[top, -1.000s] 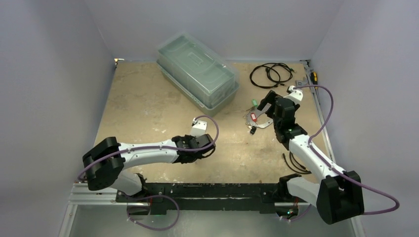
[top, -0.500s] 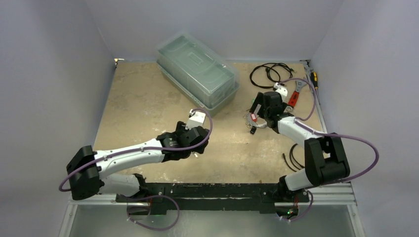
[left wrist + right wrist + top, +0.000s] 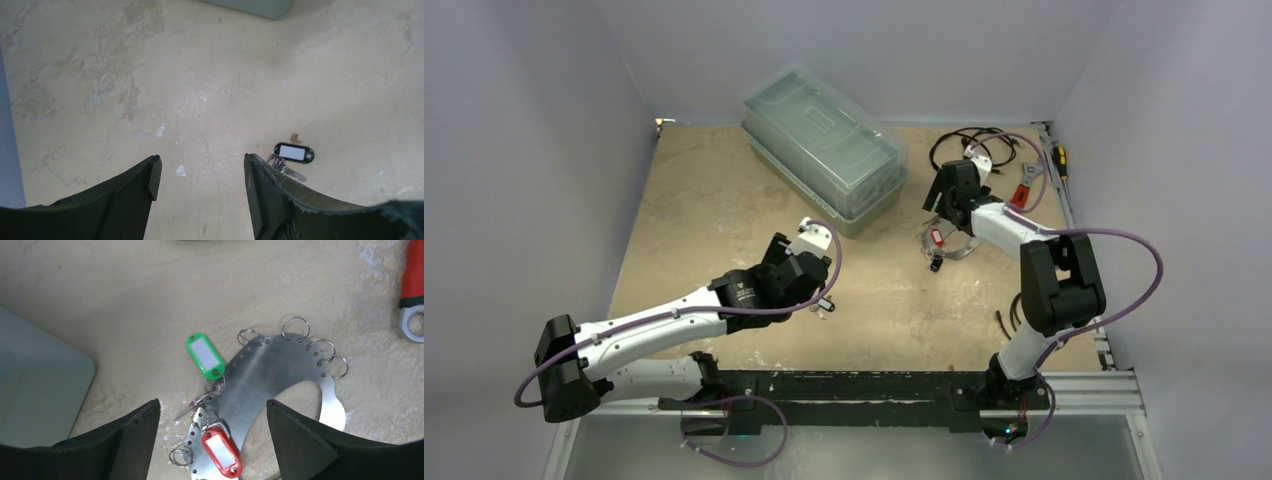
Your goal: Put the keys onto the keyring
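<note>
The keyring (image 3: 272, 372), a flat silver plate with holes and small split rings on its rim, lies on the table. A green-tagged key (image 3: 205, 356) and a red-tagged key (image 3: 221, 452) hang from its left edge. My right gripper (image 3: 212, 412) hovers open above them, holding nothing; in the top view the right gripper (image 3: 941, 212) sits just beyond the keyring (image 3: 959, 248). A black-tagged key (image 3: 294, 152) lies loose on the table just right of my left gripper (image 3: 200, 172), which is open and empty. From above, that left gripper (image 3: 816, 290) is mid-table.
A clear lidded plastic box (image 3: 824, 150) stands at the back centre; its corner (image 3: 40, 380) is close to the right gripper. A coiled black cable (image 3: 969, 150) and a red-handled wrench (image 3: 1021, 192) lie behind the keyring. A small cable (image 3: 1019, 325) lies near the right arm's base.
My left gripper has opened and risen, with the black-tagged key on the table beside it. The right arm has lowered at the far side of the keyring.
</note>
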{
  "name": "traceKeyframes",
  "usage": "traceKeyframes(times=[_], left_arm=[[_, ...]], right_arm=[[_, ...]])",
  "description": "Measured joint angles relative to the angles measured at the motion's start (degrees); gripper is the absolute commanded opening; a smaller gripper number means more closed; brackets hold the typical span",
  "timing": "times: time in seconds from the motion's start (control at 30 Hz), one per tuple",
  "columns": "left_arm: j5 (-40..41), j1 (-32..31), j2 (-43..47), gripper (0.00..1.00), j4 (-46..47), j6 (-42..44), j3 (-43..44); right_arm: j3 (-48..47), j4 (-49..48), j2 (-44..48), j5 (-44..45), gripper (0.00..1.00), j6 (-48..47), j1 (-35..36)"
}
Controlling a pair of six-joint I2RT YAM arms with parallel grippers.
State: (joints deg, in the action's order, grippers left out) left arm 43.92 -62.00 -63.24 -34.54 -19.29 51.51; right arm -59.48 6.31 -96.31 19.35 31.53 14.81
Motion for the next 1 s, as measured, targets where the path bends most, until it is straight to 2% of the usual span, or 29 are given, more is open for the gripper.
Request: traceKeyframes(times=[0.17, 0.3, 0.43, 0.7, 1.0], left_arm=[[-0.39, 0.0, 0.94, 0.56, 0.72, 2.49, -3.52], [-1.11, 0.02, 1.09, 0.53, 1.73, 3.02, -3.52], [-2.29, 0.02, 1.09, 0.49, 2.29, 3.39, -3.52], [-3.28, 0.13, 1.77, 0.44, 2.34, 3.45, -3.52], [-3.39, 0.87, 1.7, 0.39, 2.32, 3.43, -3.52]], right_arm=[[-3.02, 2.58, -3.19, 2.82, 0.73, -0.61, 0.0], [-6.49, 3.63, -6.38, 4.52, 0.64, -1.64, -0.04], [-7.8, 2.86, -7.69, 3.43, 0.69, -5.49, -0.7], [-5.46, -6.01, -7.02, -10.45, 0.63, -21.53, -6.23], [-8.13, -6.91, -12.2, -26.93, 0.56, -32.35, -12.02]])
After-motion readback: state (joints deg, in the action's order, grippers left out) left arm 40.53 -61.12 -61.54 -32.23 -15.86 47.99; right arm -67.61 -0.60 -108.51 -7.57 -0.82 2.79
